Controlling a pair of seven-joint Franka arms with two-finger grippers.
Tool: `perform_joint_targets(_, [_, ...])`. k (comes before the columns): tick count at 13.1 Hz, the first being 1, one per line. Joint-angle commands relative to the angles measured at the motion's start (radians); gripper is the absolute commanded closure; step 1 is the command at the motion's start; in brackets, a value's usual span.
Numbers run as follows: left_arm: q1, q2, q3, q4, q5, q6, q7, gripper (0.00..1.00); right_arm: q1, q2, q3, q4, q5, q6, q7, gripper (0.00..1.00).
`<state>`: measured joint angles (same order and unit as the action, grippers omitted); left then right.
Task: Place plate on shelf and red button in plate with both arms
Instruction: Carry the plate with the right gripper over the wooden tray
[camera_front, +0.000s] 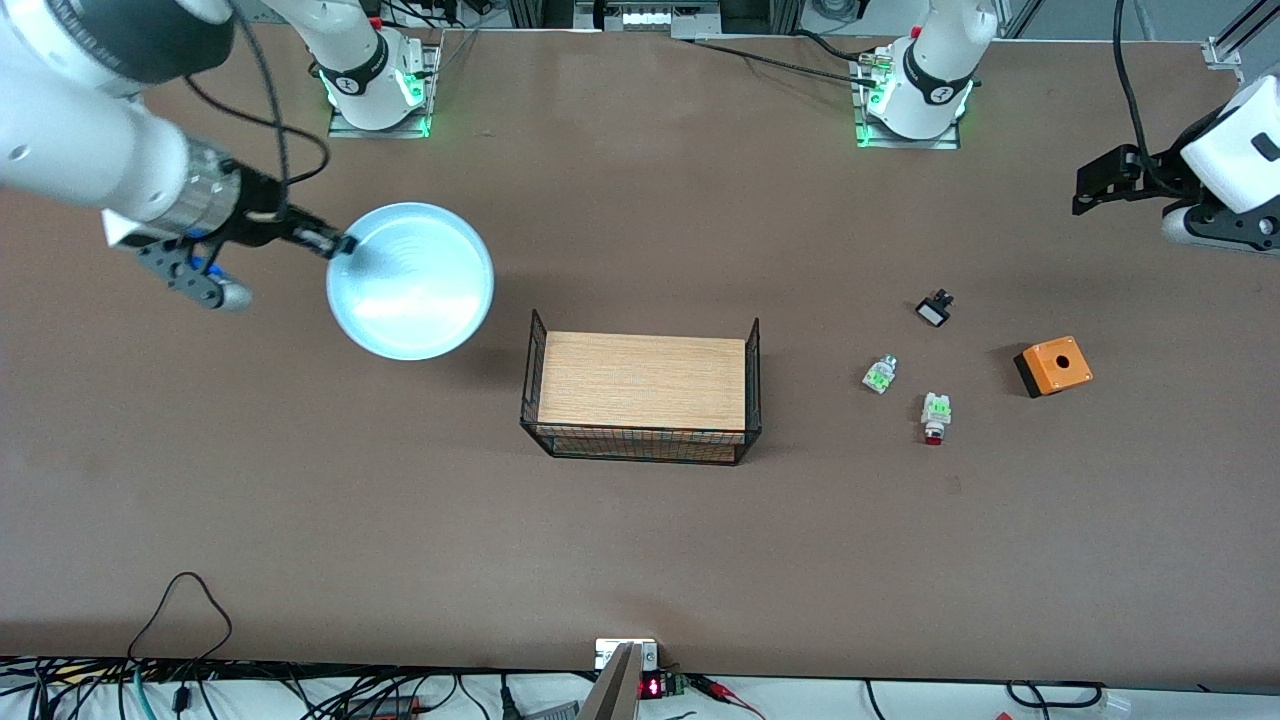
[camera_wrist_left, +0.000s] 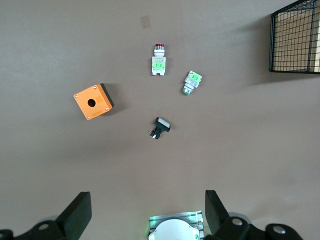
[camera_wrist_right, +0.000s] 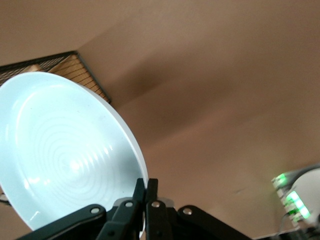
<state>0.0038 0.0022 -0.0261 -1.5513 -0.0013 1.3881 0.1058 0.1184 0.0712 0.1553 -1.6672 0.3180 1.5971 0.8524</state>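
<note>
Pale-blue glossy plate (camera_front: 410, 281) pinched by right gripper (camera_front: 335, 243) – left gripper (camera_wrist_left: 145, 212) wide, waiting.

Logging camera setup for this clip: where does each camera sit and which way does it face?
Front view: high, across the table, facing both bases; right gripper holds the plate.
Left wrist view: above the red button and orange box; open left gripper shows.
Right wrist view: along its shut jaws at the plate.
All three share the wire tray.

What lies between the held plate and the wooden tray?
Only bare tabletop between the plate in the right tool and the tray, seen in the front view.
</note>
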Motion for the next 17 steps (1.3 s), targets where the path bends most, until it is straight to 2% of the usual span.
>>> perform_joint_targets(1, [0.01, -0.011, -0.009, -0.003, -0.022, -0.011, 0.012, 0.0, 0.071, 0.042, 0.029, 0.067, 0.039, -0.014, 0.24, 1.0])
perform_joint_targets(6, [0.01, -0.01, -0.009, -0.006, -0.022, -0.017, 0.012, 0.0, 0.242, 0.113, 0.027, 0.084, 0.03, 0.154, 0.523, 1.0])
perform_joint_targets(10, [0.001, -0.008, -0.014, -0.003, -0.02, -0.034, 0.011, 0.0, 0.28, 0.183, 0.027, 0.09, 0.03, 0.303, 0.619, 1.0])
perform_joint_targets(17, [0.01, -0.004, -0.021, 0.005, -0.014, -0.026, 0.008, 0.0, 0.363, 0.242, 0.026, 0.09, -0.005, 0.409, 0.686, 1.0])
